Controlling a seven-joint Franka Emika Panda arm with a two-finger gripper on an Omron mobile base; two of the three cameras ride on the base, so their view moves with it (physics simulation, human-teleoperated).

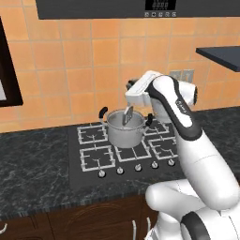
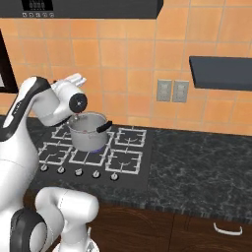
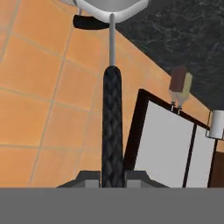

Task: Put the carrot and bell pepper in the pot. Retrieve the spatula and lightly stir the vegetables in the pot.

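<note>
The steel pot [image 1: 124, 132] stands on the middle burner of the stove, also seen in the right base view [image 2: 88, 135]. My gripper [image 3: 112, 178] is shut on the spatula's dark handle [image 3: 112, 127]. It hangs just above and right of the pot [image 1: 134, 100]. The spatula's grey blade [image 1: 128, 116] dips into the pot, tilted. In the hand view the thin shaft runs up to the pot's rim [image 3: 111, 6]. A small reddish spot [image 2: 84, 131] shows inside the pot, too small to name. The carrot and bell pepper are hidden by the pot's wall.
The stove [image 1: 93, 159] has several burners and a row of knobs [image 1: 137, 167] along its front. Dark stone counter [image 2: 206, 162] runs to both sides. A dark shelf [image 2: 221, 73] juts from the tiled wall at right. A bottle [image 3: 180, 85] and a dark-framed window [image 3: 166, 140] show in the hand view.
</note>
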